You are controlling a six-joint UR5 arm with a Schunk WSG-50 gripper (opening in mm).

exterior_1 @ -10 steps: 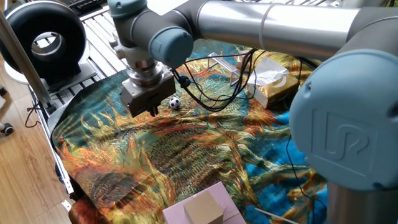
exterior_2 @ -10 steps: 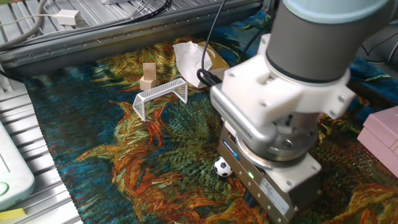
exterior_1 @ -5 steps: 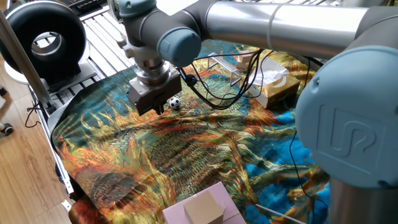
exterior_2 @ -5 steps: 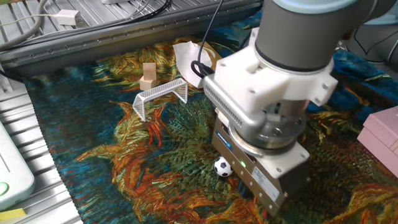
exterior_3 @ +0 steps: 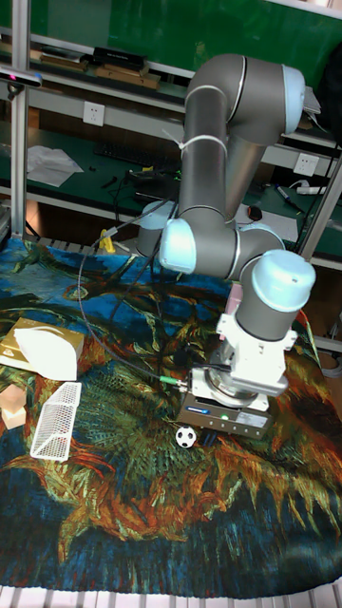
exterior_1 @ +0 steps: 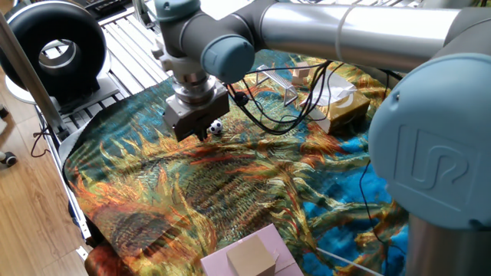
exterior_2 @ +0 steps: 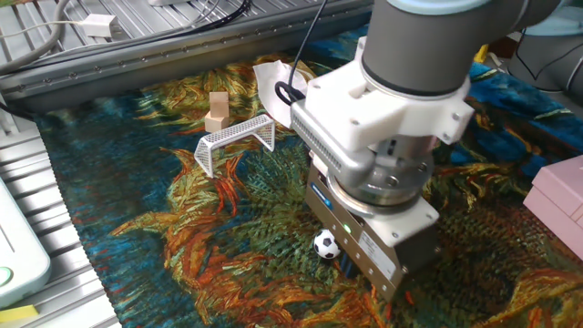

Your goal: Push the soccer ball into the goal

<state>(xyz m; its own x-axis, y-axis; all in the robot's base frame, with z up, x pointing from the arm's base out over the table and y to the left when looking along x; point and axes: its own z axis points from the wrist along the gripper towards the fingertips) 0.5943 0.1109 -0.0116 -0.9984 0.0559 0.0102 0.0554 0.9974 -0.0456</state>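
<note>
The soccer ball [exterior_1: 217, 127] [exterior_2: 325, 244] [exterior_3: 185, 437], tiny and white with black patches, rests on the patterned cloth. My gripper [exterior_1: 199, 135] [exterior_2: 357, 273] [exterior_3: 220, 425] points down right beside it, on the side away from the goal, and seems to touch it or nearly so. The gripper's fingers show below its body, nearly closed. The goal [exterior_2: 235, 141] [exterior_1: 278, 80] [exterior_3: 57, 420], a small silver-grey mesh frame, stands farther along the cloth, well apart from the ball.
A small wooden block [exterior_2: 217, 111] stands just behind the goal and a tan tissue box [exterior_1: 337, 106] [exterior_3: 43, 350] beside it. A pink box [exterior_1: 253, 257] [exterior_2: 560, 196] sits at the cloth's near edge. Black cables [exterior_1: 268, 115] hang from the arm over the cloth.
The gripper has slid across the cloth toward the ball and closed the gap to it. The ball has stayed in place.
</note>
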